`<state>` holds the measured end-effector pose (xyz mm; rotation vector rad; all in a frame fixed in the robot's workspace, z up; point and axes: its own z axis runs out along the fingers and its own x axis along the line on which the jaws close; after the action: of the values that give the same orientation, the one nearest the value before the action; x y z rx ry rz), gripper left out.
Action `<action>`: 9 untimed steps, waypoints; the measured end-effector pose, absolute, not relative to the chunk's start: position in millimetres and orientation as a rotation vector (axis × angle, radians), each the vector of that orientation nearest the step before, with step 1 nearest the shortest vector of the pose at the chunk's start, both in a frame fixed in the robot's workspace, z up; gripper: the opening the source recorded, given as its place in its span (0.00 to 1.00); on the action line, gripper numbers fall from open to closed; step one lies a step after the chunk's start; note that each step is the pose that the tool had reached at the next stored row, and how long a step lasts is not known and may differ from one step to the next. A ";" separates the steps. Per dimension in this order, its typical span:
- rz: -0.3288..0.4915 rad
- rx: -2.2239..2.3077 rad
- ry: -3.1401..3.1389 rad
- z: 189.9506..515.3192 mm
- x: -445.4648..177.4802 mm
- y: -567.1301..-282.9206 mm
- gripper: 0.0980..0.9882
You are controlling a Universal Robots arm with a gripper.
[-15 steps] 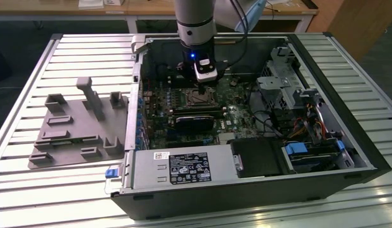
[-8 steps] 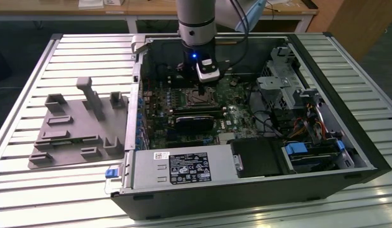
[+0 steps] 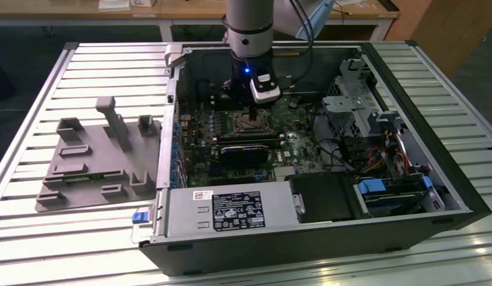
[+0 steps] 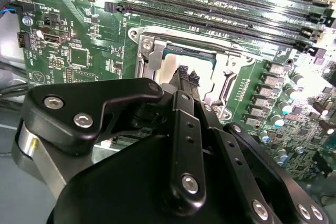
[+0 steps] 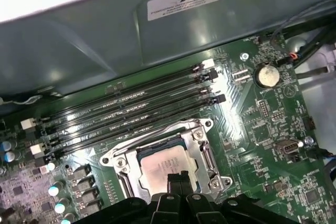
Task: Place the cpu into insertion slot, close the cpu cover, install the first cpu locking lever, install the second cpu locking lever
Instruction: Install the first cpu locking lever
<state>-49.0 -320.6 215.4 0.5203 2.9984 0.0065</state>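
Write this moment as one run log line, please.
hand: over socket, fingertips together | cpu: seated in slot | cover: down around cpu | arm: inside case

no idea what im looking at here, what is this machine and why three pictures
It is a robot arm reaching down into an opened desktop computer case lying on a slatted metal table. The exterior view looks at the whole scene from outside. Both wrist views come from cameras riding on the arm, looking past its black tool at the green motherboard. The tool's tips sit right over the cpu, which lies in the insertion slot with the cpu cover framing it. A grey moulded tray lies beside the case.
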 end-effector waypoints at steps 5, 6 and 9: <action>-0.001 0.467 3.024 213.8 -46.4 -320.6 0.00; -0.001 0.451 3.028 213.7 -46.4 -320.6 0.00; 0.002 0.392 3.036 213.5 -46.3 -320.6 0.00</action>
<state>-46.3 -320.6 213.5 0.3923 3.0358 0.0020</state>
